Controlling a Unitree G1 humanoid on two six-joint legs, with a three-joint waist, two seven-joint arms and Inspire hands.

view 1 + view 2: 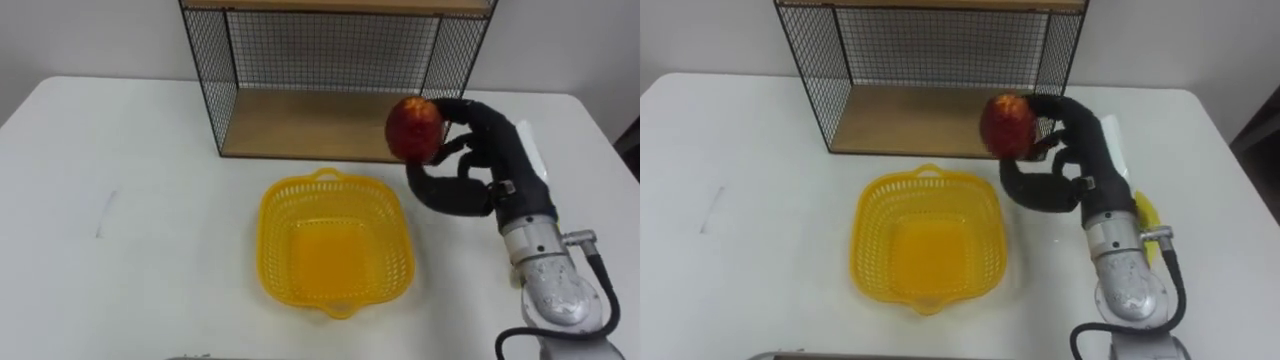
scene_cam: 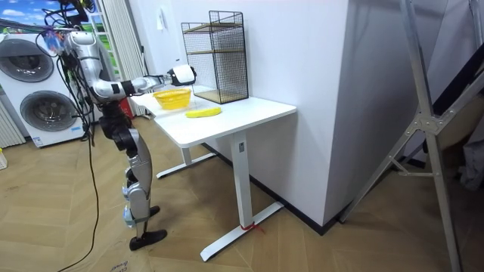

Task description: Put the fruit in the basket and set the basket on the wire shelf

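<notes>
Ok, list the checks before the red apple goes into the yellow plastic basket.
1. Right hand curled round red apple: ok.
2. Yellow plastic basket upright and empty on white table: ok.
3. Apple above basket: not ok, it hangs off the far right corner.
4. Apple clear of black wire shelf: cannot tell.
5. Yellow banana in basket: not ok, it lies on the table.

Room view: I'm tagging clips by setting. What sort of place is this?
Probably a laundry or utility room: washing machines stand behind the robot, with a white table on wood floor.
</notes>
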